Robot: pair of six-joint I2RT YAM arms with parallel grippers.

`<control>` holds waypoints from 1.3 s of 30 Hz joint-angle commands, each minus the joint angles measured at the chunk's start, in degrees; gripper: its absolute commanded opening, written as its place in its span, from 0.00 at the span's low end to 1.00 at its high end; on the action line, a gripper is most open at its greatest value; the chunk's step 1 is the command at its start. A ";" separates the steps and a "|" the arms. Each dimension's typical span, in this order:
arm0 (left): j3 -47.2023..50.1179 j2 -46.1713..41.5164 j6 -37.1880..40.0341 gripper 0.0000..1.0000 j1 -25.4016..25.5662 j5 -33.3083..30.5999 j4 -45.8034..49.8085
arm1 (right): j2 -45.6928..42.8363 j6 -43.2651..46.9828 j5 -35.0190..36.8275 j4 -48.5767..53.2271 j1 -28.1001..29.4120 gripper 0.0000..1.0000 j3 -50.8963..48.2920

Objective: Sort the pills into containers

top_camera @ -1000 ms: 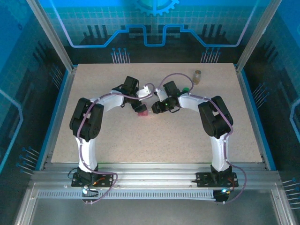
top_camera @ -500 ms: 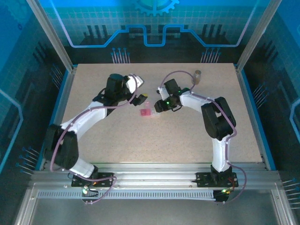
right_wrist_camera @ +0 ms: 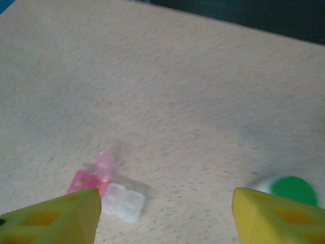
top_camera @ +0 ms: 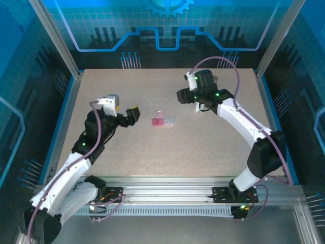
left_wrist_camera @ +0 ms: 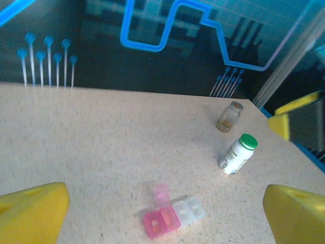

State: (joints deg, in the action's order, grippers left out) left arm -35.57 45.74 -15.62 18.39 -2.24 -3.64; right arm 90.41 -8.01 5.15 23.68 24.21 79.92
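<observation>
Top external shows left gripper [top_camera: 133, 114] and right gripper [top_camera: 182, 95] drawn back from the pill organizer [top_camera: 163, 121], fingers spread.

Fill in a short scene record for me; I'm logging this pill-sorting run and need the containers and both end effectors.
table: speckled beige top
pill box: mid-table, two pink compartments joined to clear ones, pink lid flipped open
white bottle: green cap, beyond the pill box and to its right
brown vial: just past the bottle, not touching it
left end effector: open, empty, left of the pill box
right end effector: open, empty, beyond the pill box
</observation>
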 commanded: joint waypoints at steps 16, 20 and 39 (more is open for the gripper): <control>12.33 -5.94 -13.59 0.99 -0.29 -2.54 1.39 | 17.25 2.83 13.00 9.89 -8.00 0.80 8.41; 12.40 -5.75 -13.27 0.99 -0.29 -2.05 1.24 | 21.21 2.93 11.49 12.40 -8.14 0.80 12.22; 13.98 -5.77 -13.79 0.99 -0.29 -1.00 -0.19 | 30.67 3.29 7.25 19.61 -9.04 0.65 19.36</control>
State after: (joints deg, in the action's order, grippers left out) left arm -22.55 40.10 -28.60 18.33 -4.05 -2.20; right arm 120.62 -5.21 14.13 41.76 15.94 97.65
